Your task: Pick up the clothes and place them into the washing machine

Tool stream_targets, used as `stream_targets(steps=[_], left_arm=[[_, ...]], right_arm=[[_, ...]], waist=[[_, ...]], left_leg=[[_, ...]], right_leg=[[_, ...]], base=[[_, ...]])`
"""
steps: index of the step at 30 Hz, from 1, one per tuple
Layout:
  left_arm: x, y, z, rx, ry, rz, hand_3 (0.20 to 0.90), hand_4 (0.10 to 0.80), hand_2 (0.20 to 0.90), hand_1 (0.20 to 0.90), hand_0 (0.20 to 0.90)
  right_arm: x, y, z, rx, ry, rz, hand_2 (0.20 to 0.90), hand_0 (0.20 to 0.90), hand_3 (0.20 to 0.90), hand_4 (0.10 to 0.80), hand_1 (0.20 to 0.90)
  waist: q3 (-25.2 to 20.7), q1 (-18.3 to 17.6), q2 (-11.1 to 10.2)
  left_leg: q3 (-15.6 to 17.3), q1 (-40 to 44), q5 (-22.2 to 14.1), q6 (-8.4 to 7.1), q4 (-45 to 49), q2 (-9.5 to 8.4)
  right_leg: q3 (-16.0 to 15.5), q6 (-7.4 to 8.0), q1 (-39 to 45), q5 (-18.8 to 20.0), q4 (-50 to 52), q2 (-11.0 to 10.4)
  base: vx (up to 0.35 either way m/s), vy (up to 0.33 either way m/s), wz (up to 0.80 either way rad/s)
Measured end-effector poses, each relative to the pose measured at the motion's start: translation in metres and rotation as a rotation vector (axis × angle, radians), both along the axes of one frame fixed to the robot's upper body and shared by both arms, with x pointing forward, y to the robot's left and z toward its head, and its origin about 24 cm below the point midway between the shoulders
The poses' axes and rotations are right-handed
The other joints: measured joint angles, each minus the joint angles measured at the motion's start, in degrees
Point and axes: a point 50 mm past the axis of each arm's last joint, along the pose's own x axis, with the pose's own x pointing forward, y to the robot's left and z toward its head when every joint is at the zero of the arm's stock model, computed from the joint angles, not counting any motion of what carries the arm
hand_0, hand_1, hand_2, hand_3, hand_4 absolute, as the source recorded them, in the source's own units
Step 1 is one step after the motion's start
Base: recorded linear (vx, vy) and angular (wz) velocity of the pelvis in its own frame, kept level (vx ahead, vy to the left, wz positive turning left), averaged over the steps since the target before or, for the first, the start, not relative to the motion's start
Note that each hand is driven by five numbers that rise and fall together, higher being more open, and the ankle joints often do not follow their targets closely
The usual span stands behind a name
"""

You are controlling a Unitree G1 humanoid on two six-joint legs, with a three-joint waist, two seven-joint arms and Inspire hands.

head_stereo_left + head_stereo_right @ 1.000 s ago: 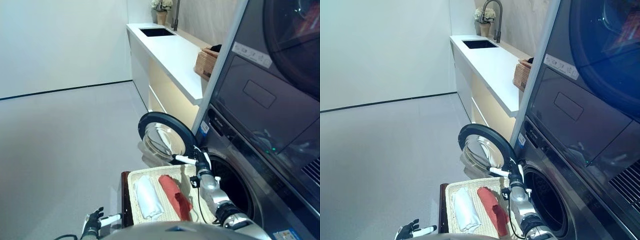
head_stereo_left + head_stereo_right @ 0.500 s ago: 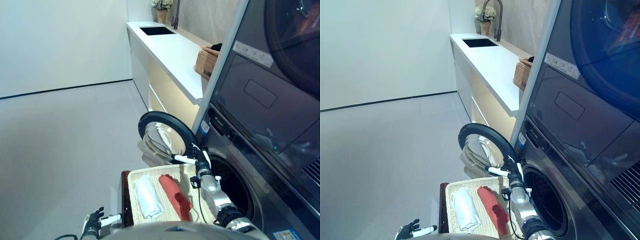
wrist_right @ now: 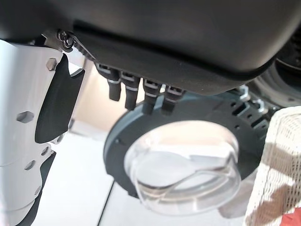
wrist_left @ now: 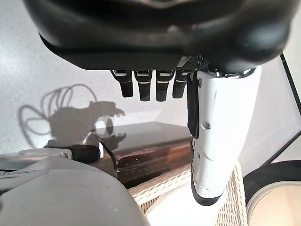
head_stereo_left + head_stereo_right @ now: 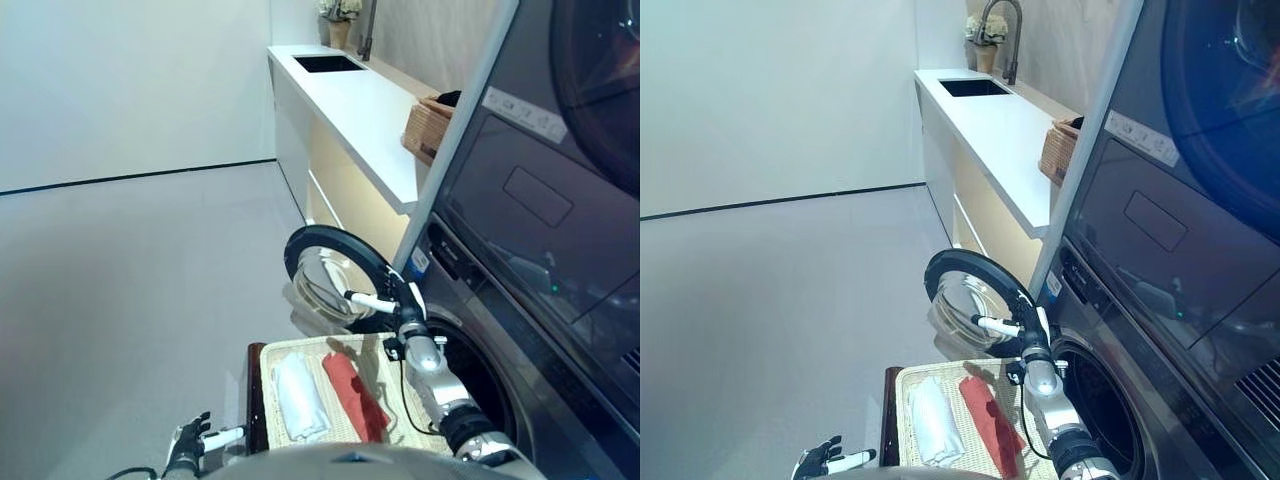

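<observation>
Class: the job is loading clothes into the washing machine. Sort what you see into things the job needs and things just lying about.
Needed: red cloth; white cloth; basket; washer door; drum opening; right robot hand; left robot hand.

Lying about: counter; sink; faucet; flower pot; wicker box.

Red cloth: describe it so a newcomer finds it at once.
Find the dark washing machine with its round door swung open. In front of it sits a pale wicker basket holding two folded cloths. The red cloth lies nearer the machine; its neighbour, the white cloth, lies farther away.
</observation>
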Motion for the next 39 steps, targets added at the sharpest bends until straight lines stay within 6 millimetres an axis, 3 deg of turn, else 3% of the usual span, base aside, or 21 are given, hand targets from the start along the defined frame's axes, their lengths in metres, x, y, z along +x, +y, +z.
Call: stream_targets(steps=[9,10,11,12,14,15,17,19,22,23,24,29,30,31,35,36,39], left_arm=[[-0.001,0.0,0.0,0.001,0.002,0.0,0.9,0.8,0.9,0.9,0.9],[-0.001,0.0,0.0,0.0,0.002,0.001,0.9,0.8,0.9,0.9,0.9],[-0.001,0.0,0.0,0.0,0.002,0.001,0.9,0.8,0.9,0.9,0.9],[-0.001,0.0,0.0,0.001,0.002,0.001,0.9,0.8,0.9,0.9,0.9],[0.0,0.0,0.0,0.0,0.0,0.001,0.9,0.8,0.9,0.9,0.9],[0.001,0.0,0.0,0.0,-0.005,0.003,0.9,0.8,0.9,0.9,0.9],[0.003,-0.001,0.001,0.006,-0.013,-0.011,0.9,0.8,0.9,0.9,0.9],[0.0,0.001,0.001,0.021,-0.001,-0.027,0.9,0.8,0.9,0.9,0.9],[0.0,0.001,0.001,0.023,-0.002,-0.038,0.9,0.8,0.9,0.9,0.9],[0.0,0.0,0.001,0.022,-0.003,-0.037,0.9,0.8,0.9,0.9,0.9],[0.0,0.0,0.001,0.021,-0.004,-0.035,0.9,0.8,0.9,0.9,0.9],[0.001,-0.001,0.0,0.017,-0.005,-0.034,0.9,0.8,0.9,0.9,0.9],[0.001,-0.001,0.0,0.016,-0.005,-0.035,0.9,0.8,0.9,0.9,0.9],[0.001,-0.001,0.0,0.014,-0.004,-0.036,0.9,0.8,0.9,0.9,0.9],[0.0,-0.002,0.0,0.0,-0.001,-0.043,0.9,0.8,0.9,0.9,0.9],[0.0,-0.002,0.0,-0.002,0.001,-0.044,0.9,0.8,0.9,0.9,0.9],[0.0,-0.003,0.0,-0.004,0.0,-0.043,0.9,0.8,0.9,0.9,0.9]], right_arm=[[0.0,0.0,0.0,-0.001,0.0,-0.007,0.2,0.2,0.2,0.3,0.2],[0.0,0.0,0.0,0.001,0.0,-0.013,0.442,0.442,0.442,0.473,0.442],[0.0,0.0,0.0,0.007,0.0,-0.021,0.532,0.532,0.532,0.537,0.532],[0.0,-0.001,0.0,0.008,0.001,-0.022,0.9,0.9,0.9,0.8,0.9],[0.0,-0.003,0.001,-0.066,-0.003,0.017,0.9,0.9,0.9,0.8,0.9],[0.002,-0.009,0.005,-0.213,-0.007,0.09,0.9,0.9,0.9,0.8,0.9],[0.006,-0.03,0.023,-0.768,-0.077,0.35,0.9,0.9,0.9,0.8,0.9],[0.011,-0.046,0.033,-1.05,-0.122,0.447,0.9,0.9,0.9,0.8,0.9],[0.013,-0.052,0.033,-1.194,-0.1,0.491,0.9,0.9,0.9,0.8,0.9],[0.012,-0.052,0.031,-1.202,-0.092,0.499,0.365,0.365,0.365,0.418,0.365],[0.01,-0.052,0.029,-1.203,-0.085,0.509,0.2,0.2,0.2,0.3,0.2],[0.0,-0.049,0.015,-1.107,-0.025,0.484,0.2,0.2,0.2,0.3,0.2],[-0.005,-0.05,0.006,-1.017,0.015,0.441,0.258,0.258,0.258,0.341,0.258],[-0.011,-0.049,-0.003,-0.933,0.059,0.4,0.9,0.9,0.9,0.8,0.9],[-0.055,-0.049,-0.055,-0.493,0.352,0.155,0.9,0.9,0.9,0.8,0.9],[-0.077,-0.05,-0.071,-0.366,0.458,0.054,0.2,0.2,0.2,0.3,0.2],[-0.114,-0.051,-0.089,-0.229,0.592,-0.089,0.2,0.2,0.2,0.3,0.2]], waist=[[0.0,-0.01,0.0],[0.0,-0.02,0.0],[0.0,-0.02,0.0],[0.0,-0.02,0.0],[-0.01,-0.04,-0.03],[0.0,-0.1,-0.1],[0.09,0.06,0.0],[0.02,-0.05,-0.1],[0.02,-0.21,-0.11],[0.04,-0.21,-0.02],[0.07,-0.19,0.13],[0.3,-0.16,0.37],[0.33,-0.08,0.36],[0.34,-0.06,0.38],[0.43,0.03,0.41],[0.59,-0.01,0.62],[1.31,-0.12,1.14]], left_leg=[[-0.06,-0.04,-0.13,-0.29,-0.02,0.04],[-0.06,-0.04,-0.13,-0.29,-0.02,0.04],[-0.06,-0.04,-0.13,-0.29,-0.02,0.04],[-0.06,-0.05,-0.13,-0.28,-0.02,0.04],[-0.06,-0.07,-0.13,-0.27,-0.01,0.03],[-0.05,-0.13,-0.15,-0.26,-0.01,0.07],[-0.07,-0.64,0.19,0.19,-0.01,-0.15],[-0.13,-0.68,0.2,0.18,0.0,-0.08],[-0.31,-0.84,0.08,-0.07,-0.01,-0.01],[-0.51,-0.83,0.06,-0.11,-0.01,0.01],[-0.66,-0.85,0.06,-0.15,-0.01,0.03],[-0.63,-0.86,0.1,-0.18,0.01,0.02],[-0.65,-0.83,0.1,-0.19,0.01,0.05],[-0.66,-0.82,0.1,-0.19,0.01,0.02],[-0.72,-0.86,0.08,-0.19,0.02,0.03],[-0.74,-0.88,0.08,-0.19,0.02,0.05],[-0.71,-0.88,0.1,-0.16,0.01,0.07]], right_leg=[[-0.03,0.32,-0.01,-0.21,0.0,-0.03],[-0.03,0.32,-0.01,-0.21,0.0,-0.03],[-0.03,0.32,-0.01,-0.21,0.0,-0.03],[-0.03,0.32,-0.01,-0.21,0.0,-0.03],[-0.03,0.31,-0.03,-0.21,0.0,-0.03],[-0.02,0.32,-0.05,-0.21,0.0,-0.09],[-0.13,0.49,-0.3,-0.14,-0.02,-0.35],[-0.17,0.36,-0.16,-0.15,-0.03,-0.21],[-0.21,0.18,-0.19,-0.32,-0.03,0.2],[-0.24,0.19,-0.16,-0.4,-0.03,0.25],[-0.42,0.17,-0.15,-0.45,-0.03,0.27],[-0.67,0.09,-0.25,-0.44,-0.03,0.24],[-0.76,-0.06,-0.18,-0.37,-0.03,0.23],[-0.81,-0.1,-0.16,-0.38,-0.03,0.23],[-0.91,-0.11,-0.12,-0.45,-0.02,0.18],[-0.92,-0.11,-0.13,-0.45,-0.02,0.12],[-0.93,-0.1,-0.14,-0.46,-0.02,0.05]], base=[[0.0,0.0,0.0],[0.0,0.0,0.0],[0.0,0.0,0.0],[0.0,0.0,0.0],[0.0,0.0,0.0],[0.001,0.011,0.04],[-0.006,0.008,0.09],[-0.001,0.0,0.03],[0.0,0.0,0.0],[-0.005,-0.004,0.04],[-0.01,-0.003,0.05],[-0.006,0.001,0.02],[-0.026,0.004,0.03],[-0.019,0.005,0.03],[0.0,0.0,0.0],[0.0,0.0,0.0],[0.0,0.0,0.0]])
